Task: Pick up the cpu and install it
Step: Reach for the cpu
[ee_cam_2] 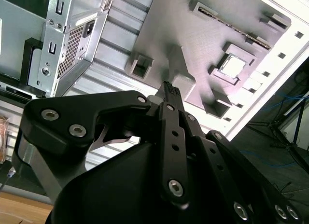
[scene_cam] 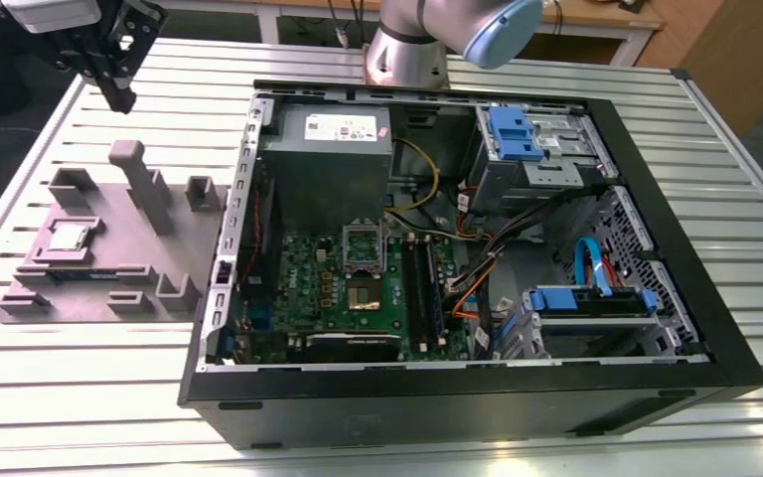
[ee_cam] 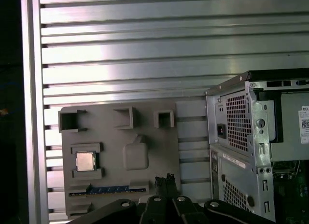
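The cpu (scene_cam: 68,236) is a small silver square lying in a recess of the grey holder block (scene_cam: 130,283), at the exterior view's left, outside the computer case. It also shows in both wrist views, cpu (ee_cam: 85,161) and cpu (ee_cam_2: 233,65). My gripper (scene_cam: 119,94) hangs high above the block, well apart from the cpu. Its black fingertips (ee_cam: 164,179) sit pressed together with nothing between them, as the gripper (ee_cam_2: 169,87) in the second wrist view also shows. The green motherboard (scene_cam: 309,288) with its socket (scene_cam: 365,293) lies inside the open case.
The open black computer case (scene_cam: 488,397) fills the middle of the slatted metal table (scene_cam: 90,397). It holds a grey power supply (scene_cam: 329,149), blue drive cages (scene_cam: 515,134) and loose cables. Grey posts (scene_cam: 136,174) stand up from the holder block. A blue memory stick (ee_cam: 108,189) lies in its slot.
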Action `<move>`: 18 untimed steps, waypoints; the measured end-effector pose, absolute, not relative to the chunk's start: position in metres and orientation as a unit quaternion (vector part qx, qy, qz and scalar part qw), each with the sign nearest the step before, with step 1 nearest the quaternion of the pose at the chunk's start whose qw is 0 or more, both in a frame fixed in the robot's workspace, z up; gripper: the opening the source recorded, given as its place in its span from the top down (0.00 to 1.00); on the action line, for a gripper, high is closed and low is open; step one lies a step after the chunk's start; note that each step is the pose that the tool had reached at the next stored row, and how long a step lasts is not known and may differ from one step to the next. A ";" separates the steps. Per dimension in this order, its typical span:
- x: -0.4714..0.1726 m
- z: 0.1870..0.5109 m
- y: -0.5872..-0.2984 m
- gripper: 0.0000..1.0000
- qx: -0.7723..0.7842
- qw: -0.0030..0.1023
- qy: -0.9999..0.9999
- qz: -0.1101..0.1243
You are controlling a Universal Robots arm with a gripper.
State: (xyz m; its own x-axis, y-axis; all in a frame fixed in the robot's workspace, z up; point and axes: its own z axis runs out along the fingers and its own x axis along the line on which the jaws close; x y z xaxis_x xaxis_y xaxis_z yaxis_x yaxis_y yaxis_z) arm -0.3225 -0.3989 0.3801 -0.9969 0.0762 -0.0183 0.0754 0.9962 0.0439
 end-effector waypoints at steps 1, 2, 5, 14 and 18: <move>-0.323 0.380 -0.399 0.90 0.038 0.010 0.999 0.022; -0.323 0.380 -0.399 0.90 0.038 0.010 0.999 0.022; -0.323 0.380 -0.399 0.90 0.038 0.010 0.999 0.022; -0.325 0.380 -0.399 0.90 0.038 0.010 0.999 0.022; -0.328 0.380 -0.399 0.90 0.038 0.010 0.999 0.022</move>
State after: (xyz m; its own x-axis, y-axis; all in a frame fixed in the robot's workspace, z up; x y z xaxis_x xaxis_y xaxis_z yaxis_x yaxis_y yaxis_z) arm -0.3282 -0.3989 0.3800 -0.9969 0.0762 -0.0183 0.0753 0.9962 0.0439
